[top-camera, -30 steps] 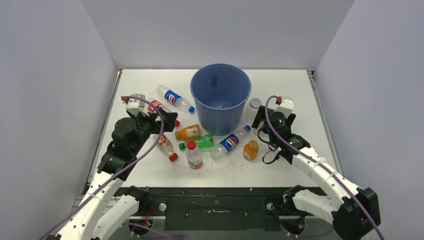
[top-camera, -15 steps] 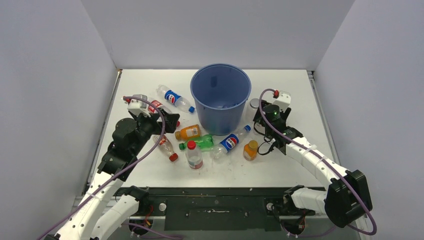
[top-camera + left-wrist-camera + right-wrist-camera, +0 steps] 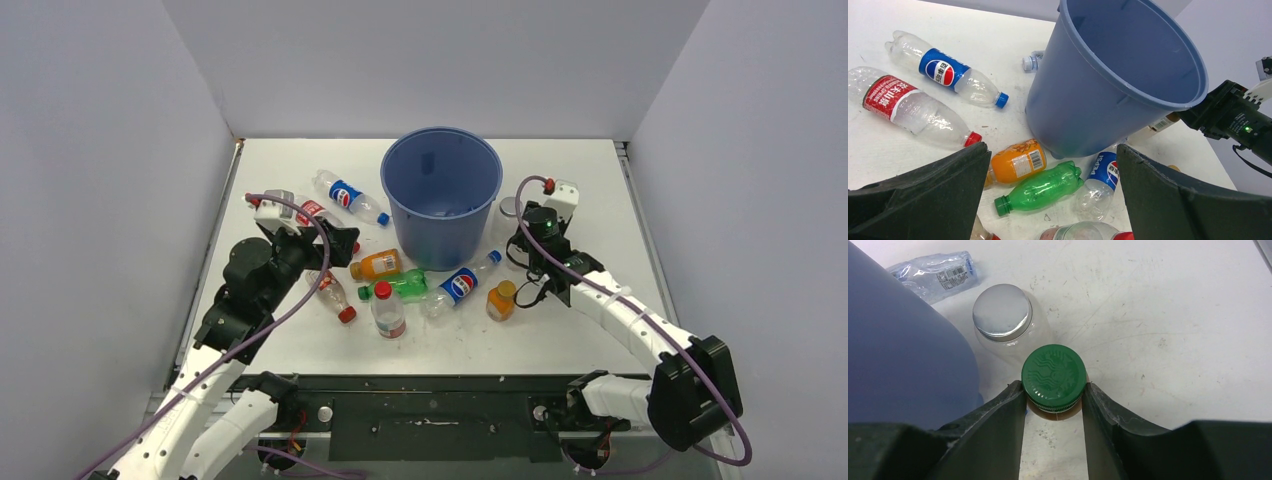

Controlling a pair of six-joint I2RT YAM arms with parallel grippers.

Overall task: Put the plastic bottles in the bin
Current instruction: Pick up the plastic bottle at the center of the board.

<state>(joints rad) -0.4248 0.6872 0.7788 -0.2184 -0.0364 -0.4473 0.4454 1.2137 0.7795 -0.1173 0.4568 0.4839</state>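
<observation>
At the left of the top view, the left gripper (image 3: 340, 242) hovers over the table (image 3: 600, 180) with its jaws spread wide and nothing between them. Just behind it a red-label bottle (image 3: 311, 211) lies on its side. Further up and to the right lies a blue-label bottle (image 3: 348, 196), its blue cap pointing toward the bin. Below the gripper a clear red-capped bottle (image 3: 333, 296) lies on the table. To its right an upright red-capped bottle (image 3: 387, 309) stands, with a green bottle (image 3: 398, 286) lying just behind it. An orange juice bottle (image 3: 377, 264) lies beyond that, near the foot of the bin.

The bin (image 3: 440, 235) stands upright in the upper centre of the frame. At its lower right a second blue-label bottle (image 3: 461, 284) lies tilted, cap toward the upper right. A small orange bottle (image 3: 500, 299) stands just right of it.

Further right, the right gripper (image 3: 1054, 390) pinches a green-capped bottle (image 3: 1053, 371), with one finger against each side just under the cap. The bottle is upright beside the bin's right wall; whether it is off the table cannot be told. A silver-lidded clear bottle (image 3: 1003, 315) stands just behind it. A crushed clear bottle (image 3: 935, 271) lies at the upper left of the right wrist view, beside the bin.
</observation>
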